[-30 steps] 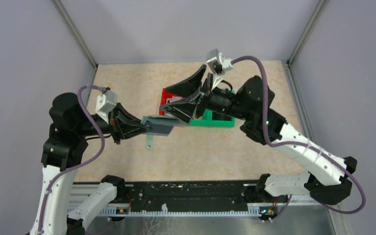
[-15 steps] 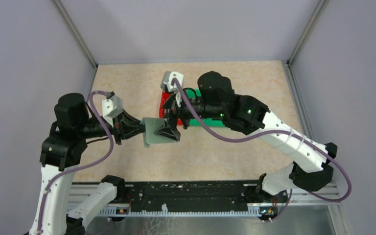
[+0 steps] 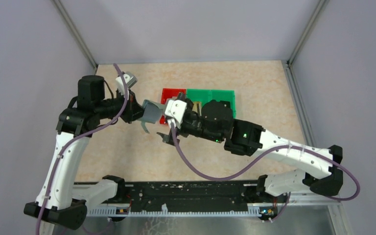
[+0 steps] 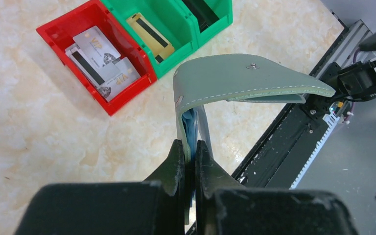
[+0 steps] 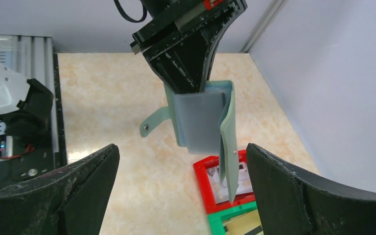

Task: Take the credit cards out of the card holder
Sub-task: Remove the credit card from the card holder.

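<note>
The card holder is a pale grey-green wallet held up in the air, folded over, its tab hanging free. My left gripper is shut on its lower leaf. The left gripper also shows in the top view and in the right wrist view. A blue edge shows between the leaves. My right gripper is wide open and empty, facing the holder from a short way off; it also shows in the top view. Pale striped credit cards lie in the red bin.
Two green bins adjoin the red bin at the table's middle back. A tan card with a black stripe lies in the nearer green bin. A black rail runs along the near edge. Grey walls enclose the table.
My left arm has carried the holder farther back, beside the red bin, and the holder has folded over. My right arm has moved lower, and its gripper has come off the holder, open.
</note>
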Robot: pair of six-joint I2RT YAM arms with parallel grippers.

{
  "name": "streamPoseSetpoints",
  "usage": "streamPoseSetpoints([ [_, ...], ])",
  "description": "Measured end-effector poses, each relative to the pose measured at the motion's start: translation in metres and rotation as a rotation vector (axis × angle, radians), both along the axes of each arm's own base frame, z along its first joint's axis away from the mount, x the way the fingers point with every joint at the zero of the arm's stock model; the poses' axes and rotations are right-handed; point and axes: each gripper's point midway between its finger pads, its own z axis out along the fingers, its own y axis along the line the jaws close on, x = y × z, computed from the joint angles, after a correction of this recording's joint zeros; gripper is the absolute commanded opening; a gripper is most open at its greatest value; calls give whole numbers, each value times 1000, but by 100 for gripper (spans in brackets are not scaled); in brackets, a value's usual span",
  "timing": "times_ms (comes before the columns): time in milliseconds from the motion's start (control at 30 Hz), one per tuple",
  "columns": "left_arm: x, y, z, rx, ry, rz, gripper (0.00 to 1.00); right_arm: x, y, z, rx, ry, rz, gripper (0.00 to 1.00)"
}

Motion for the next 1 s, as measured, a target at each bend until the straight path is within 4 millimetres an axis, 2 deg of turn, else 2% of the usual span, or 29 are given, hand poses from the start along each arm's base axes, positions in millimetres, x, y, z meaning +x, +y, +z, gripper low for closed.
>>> streamPoseSetpoints([
  [133, -6, 3, -2, 5, 35, 17, 0, 1, 16, -7, -17, -106, -26, 99],
  [400, -15, 3, 25, -14, -34, -1, 0, 20, 32, -28, -15, -228, -120, 99],
  [600, -28, -1, 36, -47, -53, -47, 0, 26, 42, -25, 29, -280, -148, 98],
  [733, -33, -4, 40, -63, -52, -72, 0, 27, 46, -17, 62, -326, -175, 92],
  [1000, -40, -5, 43, -70, -67, -98, 0, 34, 40, -4, 100, -374, -236, 84],
])
